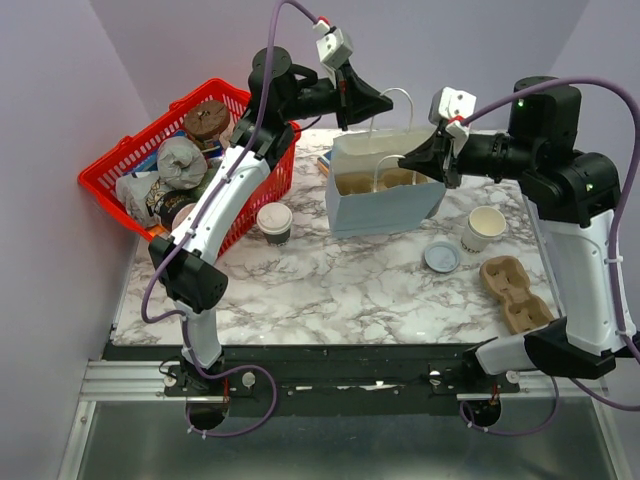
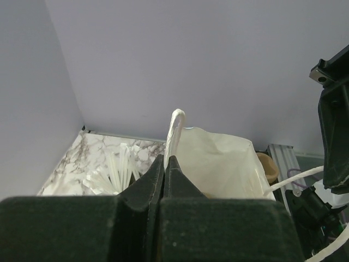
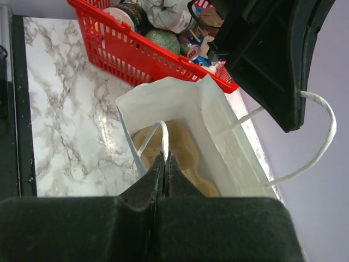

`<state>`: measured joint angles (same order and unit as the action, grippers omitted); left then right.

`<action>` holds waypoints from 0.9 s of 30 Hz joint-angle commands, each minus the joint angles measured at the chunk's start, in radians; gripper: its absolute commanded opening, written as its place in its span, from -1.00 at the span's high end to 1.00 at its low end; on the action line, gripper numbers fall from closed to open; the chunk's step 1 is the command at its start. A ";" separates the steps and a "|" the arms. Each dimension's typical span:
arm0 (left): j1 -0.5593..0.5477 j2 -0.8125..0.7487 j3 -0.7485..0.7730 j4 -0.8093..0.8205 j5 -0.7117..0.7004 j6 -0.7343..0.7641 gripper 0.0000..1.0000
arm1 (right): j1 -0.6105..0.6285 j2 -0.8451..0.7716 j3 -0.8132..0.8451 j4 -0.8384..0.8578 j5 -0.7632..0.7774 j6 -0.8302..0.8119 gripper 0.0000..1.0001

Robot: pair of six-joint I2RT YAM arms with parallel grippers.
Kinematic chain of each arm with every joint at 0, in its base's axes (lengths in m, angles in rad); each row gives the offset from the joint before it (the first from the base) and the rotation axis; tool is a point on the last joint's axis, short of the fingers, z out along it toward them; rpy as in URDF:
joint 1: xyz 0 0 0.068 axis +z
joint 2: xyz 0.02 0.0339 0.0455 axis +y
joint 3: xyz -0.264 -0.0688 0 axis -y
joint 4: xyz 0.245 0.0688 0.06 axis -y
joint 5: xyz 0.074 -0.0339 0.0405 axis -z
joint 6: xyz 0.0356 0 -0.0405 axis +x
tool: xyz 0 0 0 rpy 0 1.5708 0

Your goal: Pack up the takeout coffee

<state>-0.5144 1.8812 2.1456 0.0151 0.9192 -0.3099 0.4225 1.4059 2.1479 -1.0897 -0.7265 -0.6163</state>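
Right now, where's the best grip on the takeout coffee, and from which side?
Grip the takeout coffee on its dark body just under the white lid, coming from above. It stands upright and the wider lid should stop slip; the red basket crowds its left, the bag its right. The left gripper and right gripper are shut on bag handles, so one must release first.

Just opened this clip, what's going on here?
Both arms are on the paper bag: the left gripper is shut on one rope handle, the right gripper on the other handle, holding the bag open. A cup carrier lies inside. The takeout coffee stands on the table left of the bag, not yet packed.
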 commanded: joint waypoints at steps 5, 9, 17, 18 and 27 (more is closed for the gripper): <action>0.005 -0.013 -0.038 -0.009 -0.060 0.008 0.16 | 0.001 -0.022 -0.103 0.036 0.038 0.000 0.59; 0.007 -0.036 -0.099 -0.050 -0.170 0.069 -0.49 | 0.002 -0.021 -0.169 0.062 0.102 0.023 -0.42; 0.042 -0.053 -0.108 -0.040 -0.192 0.103 -0.66 | 0.002 0.001 -0.134 0.086 0.104 0.061 -0.81; 0.043 -0.060 -0.116 -0.027 -0.195 0.103 -0.66 | 0.002 0.002 -0.140 0.086 0.105 0.056 -0.81; 0.132 -0.143 -0.222 -0.013 -0.218 0.101 -0.65 | 0.002 0.057 -0.298 0.149 0.096 -0.028 -0.83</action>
<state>-0.4282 1.8072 1.9541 -0.0006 0.7414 -0.2314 0.4225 1.4078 1.8969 -0.9840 -0.6361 -0.5995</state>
